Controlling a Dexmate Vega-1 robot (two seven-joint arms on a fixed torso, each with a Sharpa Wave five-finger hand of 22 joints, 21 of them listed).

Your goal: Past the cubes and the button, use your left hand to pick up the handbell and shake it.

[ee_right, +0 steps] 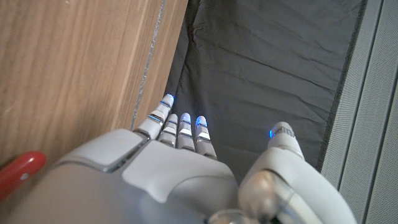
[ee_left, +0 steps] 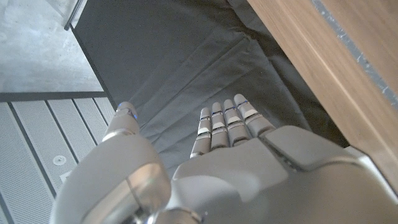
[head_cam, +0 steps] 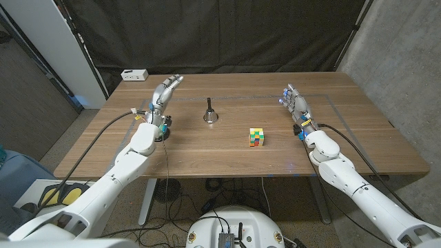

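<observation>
Upright, the handbell (head_cam: 209, 112) points its handle up.

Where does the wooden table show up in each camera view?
Head view: the table spreads across the middle, with the handbell on it.
Left wrist view: its wood runs beside the left hand, on the side away from the thumb.
Right wrist view: wood beside the right hand, again away from the thumb.
Shared landmark: the black curtain behind the table.

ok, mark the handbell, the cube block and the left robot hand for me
handbell (head_cam: 209, 116), head view, on its flared bowl.
cube block (head_cam: 256, 137), head view, on its top face.
left robot hand (head_cam: 164, 91), head view, on the palm.
</observation>
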